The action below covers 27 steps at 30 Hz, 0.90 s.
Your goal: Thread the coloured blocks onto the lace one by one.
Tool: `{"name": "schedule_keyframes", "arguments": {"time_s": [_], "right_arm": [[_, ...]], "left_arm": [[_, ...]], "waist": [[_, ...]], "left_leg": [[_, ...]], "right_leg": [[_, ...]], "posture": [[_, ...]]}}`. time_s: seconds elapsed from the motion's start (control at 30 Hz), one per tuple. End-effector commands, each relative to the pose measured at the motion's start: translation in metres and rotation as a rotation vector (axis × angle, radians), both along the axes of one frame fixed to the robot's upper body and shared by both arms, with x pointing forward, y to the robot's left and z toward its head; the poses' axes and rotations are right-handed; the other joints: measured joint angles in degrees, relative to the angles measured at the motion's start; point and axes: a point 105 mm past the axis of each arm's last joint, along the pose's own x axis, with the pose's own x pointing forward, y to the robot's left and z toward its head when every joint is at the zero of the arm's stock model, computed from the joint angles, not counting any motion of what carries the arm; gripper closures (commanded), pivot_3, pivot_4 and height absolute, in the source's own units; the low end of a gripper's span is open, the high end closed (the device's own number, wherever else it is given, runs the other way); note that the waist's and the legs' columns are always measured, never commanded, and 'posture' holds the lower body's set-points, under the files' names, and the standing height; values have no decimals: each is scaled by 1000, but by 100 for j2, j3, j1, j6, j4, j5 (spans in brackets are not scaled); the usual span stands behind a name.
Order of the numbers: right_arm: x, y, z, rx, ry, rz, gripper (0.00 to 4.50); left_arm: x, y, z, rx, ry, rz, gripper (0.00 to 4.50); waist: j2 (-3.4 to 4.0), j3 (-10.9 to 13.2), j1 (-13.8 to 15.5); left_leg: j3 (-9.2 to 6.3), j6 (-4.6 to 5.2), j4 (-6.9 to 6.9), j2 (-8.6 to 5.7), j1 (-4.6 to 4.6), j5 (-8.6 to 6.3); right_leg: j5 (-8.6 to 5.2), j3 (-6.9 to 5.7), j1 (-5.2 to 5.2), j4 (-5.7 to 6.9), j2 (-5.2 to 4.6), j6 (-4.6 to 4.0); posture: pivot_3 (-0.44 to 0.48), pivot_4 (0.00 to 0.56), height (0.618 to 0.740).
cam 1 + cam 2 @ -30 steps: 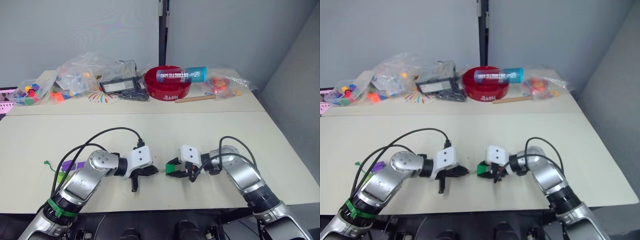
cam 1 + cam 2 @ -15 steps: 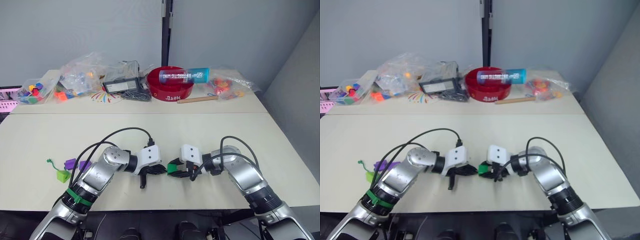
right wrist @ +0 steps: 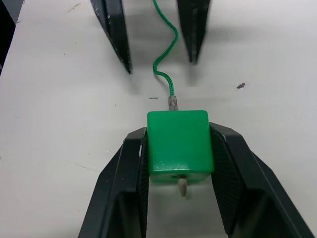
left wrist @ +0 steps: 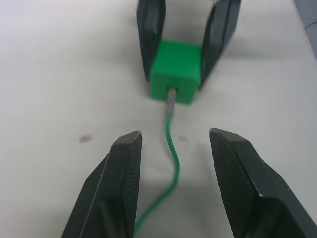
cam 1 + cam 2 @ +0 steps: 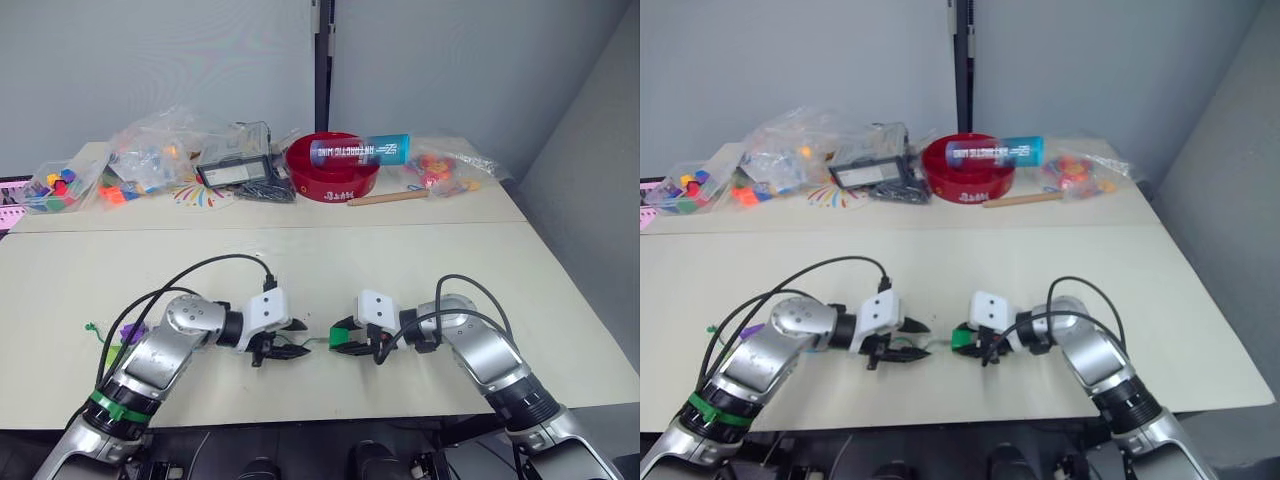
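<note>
**Green cube pinched, lace tip through its hole**

The pale table (image 5: 420, 270) carries clutter along its far edge: clear bags of toy pieces (image 5: 150, 155), a red bowl (image 5: 335, 170) with a blue tube (image 5: 360, 151) across it. Near the front edge, the right gripper (image 3: 181, 191) pinches the dark green block (image 3: 180, 144) between both fingers. The left gripper (image 4: 173, 191) faces it, fingers spread, nothing between them except the lace (image 4: 173, 153) hanging from the block (its stiff tip pokes out the block's far side). Purple and lime blocks (image 5: 128, 335) sit close together, behind the left arm.

The right end effector (image 3: 180, 148) clamps a green cube (image 3: 180, 145) — lace (image 3: 166, 67) tip poking through.
</note>
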Motion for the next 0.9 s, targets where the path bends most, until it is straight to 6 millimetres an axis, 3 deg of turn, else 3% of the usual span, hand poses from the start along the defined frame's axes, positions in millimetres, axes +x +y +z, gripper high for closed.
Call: {"name": "schedule_keyframes", "arguments": {"time_s": [0.03,0.17,0.4,0.7,0.9], "right_arm": [[-4,0,-9,-15,31,1,3303],[-5,0,-8,-15,30,-2,3303],[-6,-2,-7,-17,30,-11,3303],[-7,-1,-8,-20,34,-10,3303],[-6,1,-7,-17,32,-7,3303]], "left_arm": [[4,-2,4,-38,-38,7,2209],[9,-6,-5,-48,-29,16,2209],[8,-8,-9,-63,-11,-1,4389],[8,-27,6,-83,-60,-54,4473],[6,-43,3,-52,-64,-108,4473]], "waist": [[-1,0,6],[0,0,4],[0,0,3],[0,0,15],[0,0,10]], "left_leg": [[0,0,0,0,0,0],[0,0,0,0,-1,0],[0,0,0,-1,-1,0],[0,0,0,-2,-4,0],[0,0,0,-2,-4,0]], "right_leg": [[0,0,0,0,0,0],[0,0,0,0,0,0],[0,0,0,-1,-1,0],[0,0,-1,-2,-1,0],[0,0,0,-2,-1,0]], "posture": [[0,150,740],[0,150,740],[0,150,740],[0,150,740],[0,150,740]]}}
